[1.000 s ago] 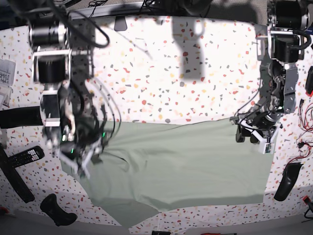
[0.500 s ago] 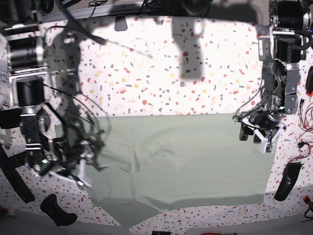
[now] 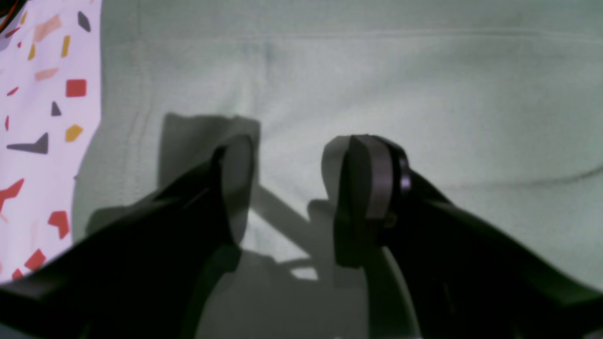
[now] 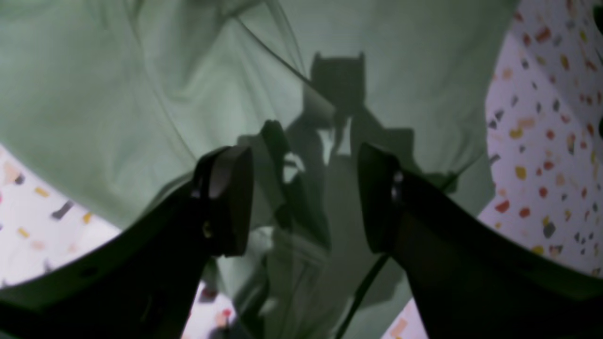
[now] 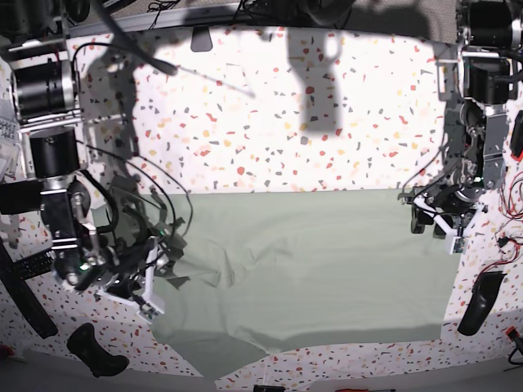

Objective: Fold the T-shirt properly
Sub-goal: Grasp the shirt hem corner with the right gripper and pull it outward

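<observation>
Base view shows the T-shirt [image 5: 310, 269] spread across the near half of the speckled table [image 5: 327, 122], its far edge running straight from left to right and its near edge sagging toward a pointed flap at the near left. The cloth lies mostly flat, with a cluster of creases left of its middle.

The right gripper [image 5: 151, 282] sits at the shirt's left edge, well above the fabric, amid a tangle of black cables. In the right wrist view its two dark fingers [image 4: 226, 202] stand spread apart with nothing between them; wrinkled green fabric lies beneath, crossed by a sharp fold line, and the gripper's shadow falls on it. Speckled table shows on both sides of that view.

The left gripper [image 5: 437, 224] hovers at the shirt's far right corner. The left wrist view shows its fingers [image 3: 372, 183] parted as well, with smooth fabric and a stitched hem visible under and beyond them, and a strip of table at the left of that view. Whether the fingertips touch the cloth cannot be told.

Near the left table edge lie a black remote [image 5: 29, 265] and a dark controller [image 5: 94, 349]; another dark object [image 5: 478, 302] rests at the near right, just beside the shirt.
</observation>
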